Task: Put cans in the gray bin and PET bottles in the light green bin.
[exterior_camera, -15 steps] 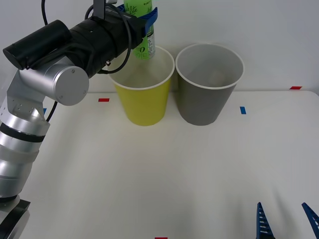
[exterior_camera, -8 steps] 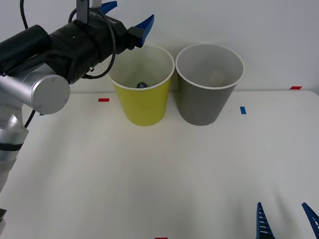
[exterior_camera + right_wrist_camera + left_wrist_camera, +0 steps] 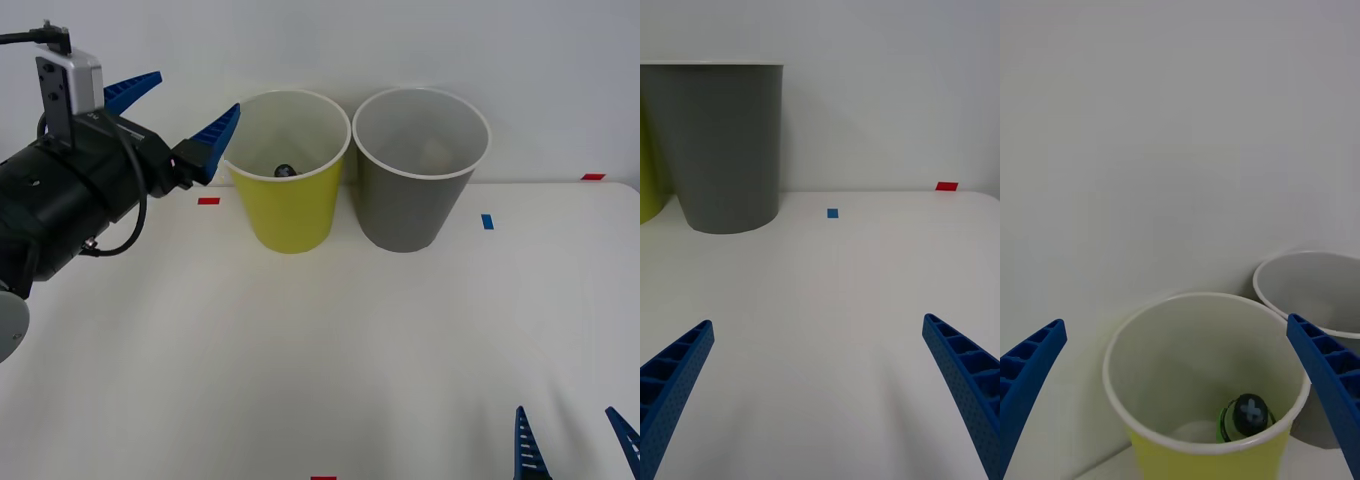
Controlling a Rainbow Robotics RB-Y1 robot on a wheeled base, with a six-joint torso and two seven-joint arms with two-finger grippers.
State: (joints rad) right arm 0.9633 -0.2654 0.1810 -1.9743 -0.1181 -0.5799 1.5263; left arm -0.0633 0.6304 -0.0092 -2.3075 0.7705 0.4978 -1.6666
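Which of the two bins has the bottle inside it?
The light green bin, on the robot's left of the gray bin: the PET bottle stands inside it, black cap up.

The left tool (image 3: 175, 118) has let the PET bottle (image 3: 1245, 417) drop into the light green bin (image 3: 290, 215) and pulled back toward the worktop's left edge, fingers spread.

light green bin (image 3: 290, 215): lime-yellow wall, white rim, white inside | gray bin (image 3: 412, 205): dark gray wall, white rim, pale inside | PET bottle (image 3: 1244, 417): bright green, black cap with pale cross mark | left gripper (image 3: 175, 115): blue ribbed fingers, black wrist | right gripper (image 3: 575, 445): blue ribbed fingers | table (image 3: 320, 360): white, red and blue tape marks
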